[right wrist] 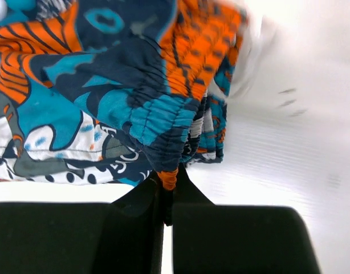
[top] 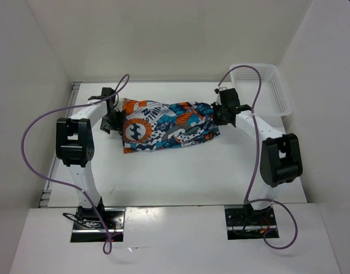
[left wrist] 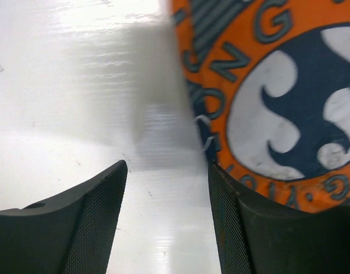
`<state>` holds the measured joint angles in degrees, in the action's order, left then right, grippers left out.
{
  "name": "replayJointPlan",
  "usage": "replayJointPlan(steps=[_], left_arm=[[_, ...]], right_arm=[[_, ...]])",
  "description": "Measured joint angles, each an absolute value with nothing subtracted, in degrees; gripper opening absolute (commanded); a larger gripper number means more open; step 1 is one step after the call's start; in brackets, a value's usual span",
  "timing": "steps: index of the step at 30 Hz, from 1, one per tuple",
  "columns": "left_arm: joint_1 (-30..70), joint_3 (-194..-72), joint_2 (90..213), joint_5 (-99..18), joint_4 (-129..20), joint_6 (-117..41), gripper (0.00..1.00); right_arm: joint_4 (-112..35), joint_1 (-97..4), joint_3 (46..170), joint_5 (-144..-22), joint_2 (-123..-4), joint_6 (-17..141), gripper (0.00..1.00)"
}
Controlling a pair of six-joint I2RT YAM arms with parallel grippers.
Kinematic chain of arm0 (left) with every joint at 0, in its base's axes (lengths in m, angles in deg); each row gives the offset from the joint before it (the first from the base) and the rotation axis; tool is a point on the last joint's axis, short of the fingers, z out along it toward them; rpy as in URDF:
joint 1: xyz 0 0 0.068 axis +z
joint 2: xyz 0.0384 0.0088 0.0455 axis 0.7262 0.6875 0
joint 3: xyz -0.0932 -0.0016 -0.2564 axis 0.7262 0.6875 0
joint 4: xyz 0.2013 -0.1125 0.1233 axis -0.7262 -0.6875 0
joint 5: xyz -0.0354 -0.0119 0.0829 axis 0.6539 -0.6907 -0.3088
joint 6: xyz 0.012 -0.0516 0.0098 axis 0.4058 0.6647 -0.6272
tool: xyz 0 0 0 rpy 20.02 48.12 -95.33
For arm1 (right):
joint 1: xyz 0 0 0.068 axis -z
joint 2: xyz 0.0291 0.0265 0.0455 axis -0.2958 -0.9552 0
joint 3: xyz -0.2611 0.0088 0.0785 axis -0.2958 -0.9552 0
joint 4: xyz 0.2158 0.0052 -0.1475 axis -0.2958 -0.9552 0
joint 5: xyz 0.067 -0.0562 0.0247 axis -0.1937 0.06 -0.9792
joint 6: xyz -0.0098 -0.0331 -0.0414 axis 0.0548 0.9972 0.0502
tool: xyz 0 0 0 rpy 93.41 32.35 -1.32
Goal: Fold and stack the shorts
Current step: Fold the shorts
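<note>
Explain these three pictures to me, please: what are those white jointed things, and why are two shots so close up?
Those are two robot arms bolted at the table's near edge. The wide picture comes from a camera above and behind them; each close-up comes from a camera on one wrist. On the white table lie patterned shorts, with a white mesh basket at the far right corner. The right end effector is shut, pinching the shorts' gathered edge. The left end effector is open at the other end, holding nothing.
</note>
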<state>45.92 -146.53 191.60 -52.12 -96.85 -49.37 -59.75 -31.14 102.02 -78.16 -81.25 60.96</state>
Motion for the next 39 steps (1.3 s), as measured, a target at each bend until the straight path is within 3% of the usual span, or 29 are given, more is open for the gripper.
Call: replayJointPlan(steps=[10, 11, 16, 17, 18, 21, 22, 25, 30, 35, 39], left_arm=[[37.5, -150.6, 196.4, -47.9, -97.3, -49.5, 0.68], [36.6, -151.4, 196.9, -47.5, -96.9, -49.5, 0.68], [34.3, -152.7, 197.7, -47.0, -96.1, -49.5, 0.68], [34.3, -152.7, 197.7, -46.9, -96.1, -49.5, 0.68], [34.3, -152.7, 197.7, -46.9, -96.1, -49.5, 0.68], [34.2, -152.9, 197.9, -46.9, -96.2, -49.4, 0.68], [34.2, -152.9, 197.9, -46.9, -96.2, -49.4, 0.68], [33.9, -153.0, 198.0, -47.6, -96.3, -49.5, 0.67], [33.2, -153.0, 198.1, -48.8, -96.3, -49.3, 0.52], [32.6, -153.0, 198.3, -48.9, -96.3, -49.0, 0.26], [32.2, -152.9, 198.3, -50.8, -95.9, -49.1, 0.18]], right_arm=[[-63.0, -31.1, 105.5, -68.6, -74.7, 72.2, 0.00], [-63.6, -31.1, 105.4, -68.6, -74.7, 72.6, 0.08], [-65.2, -31.1, 100.0, -71.1, -73.3, 72.8, 0.30], [-65.3, -31.1, 98.1, -71.6, -73.1, 72.8, 0.38], [-66.0, -31.1, 96.7, -71.9, -73.1, 72.6, 0.59], [-67.9, -31.0, 93.8, -72.2, -73.1, 72.3, 0.82], [-68.4, -30.8, 93.6, -72.2, -73.1, 72.1, 0.84], [-68.5, -30.0, 93.8, -72.6, -73.1, 71.6, 0.86], [-68.7, -24.1, 94.5, -73.5, -74.1, 70.4, 0.86], [-68.7, -20.3, 95.2, -73.7, -76.3, 70.2, 0.86], [-68.5, -20.5, 95.2, -75.2, -77.2, 70.2, 0.86]])
